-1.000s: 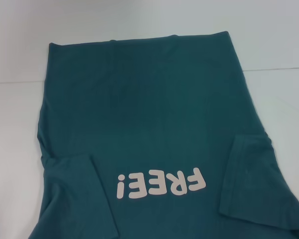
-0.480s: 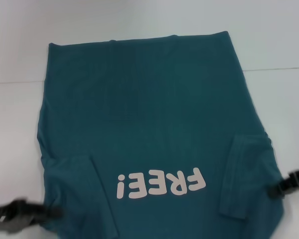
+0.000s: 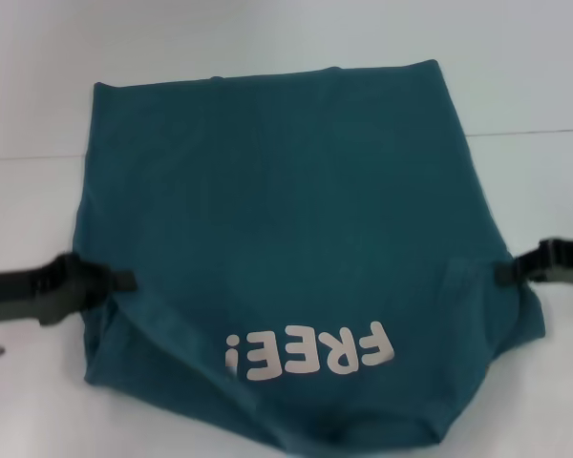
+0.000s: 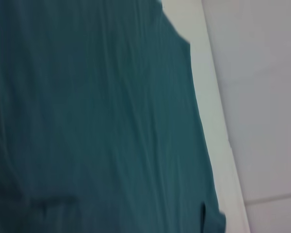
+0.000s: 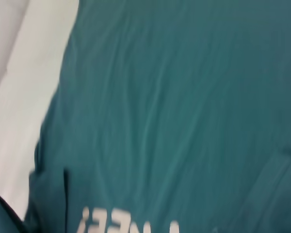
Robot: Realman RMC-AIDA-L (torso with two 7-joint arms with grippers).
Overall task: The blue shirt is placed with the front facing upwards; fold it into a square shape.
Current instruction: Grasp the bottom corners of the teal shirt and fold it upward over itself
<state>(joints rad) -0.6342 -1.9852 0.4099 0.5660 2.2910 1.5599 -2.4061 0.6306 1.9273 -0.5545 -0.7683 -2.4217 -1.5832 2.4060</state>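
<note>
**Op A:** Since half a second ago both end effectors have carried the shirt's [image 3: 286,219] near end up and forward; the sleeves are folded in over the front.

**Op B:** Left end effector [image 3: 124,282] and right end effector [image 3: 504,271] each look clamped on a side edge. The far half lies on the tabletop [image 3: 29,95].

**Op A:** I'd keep both level, so the fold lands square.

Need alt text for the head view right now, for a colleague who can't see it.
A blue shirt lies on a white table, white "FREE!" lettering upside down near the camera. The left end effector and right end effector meet its opposite side edges, the near part lifted and bunched.
</note>
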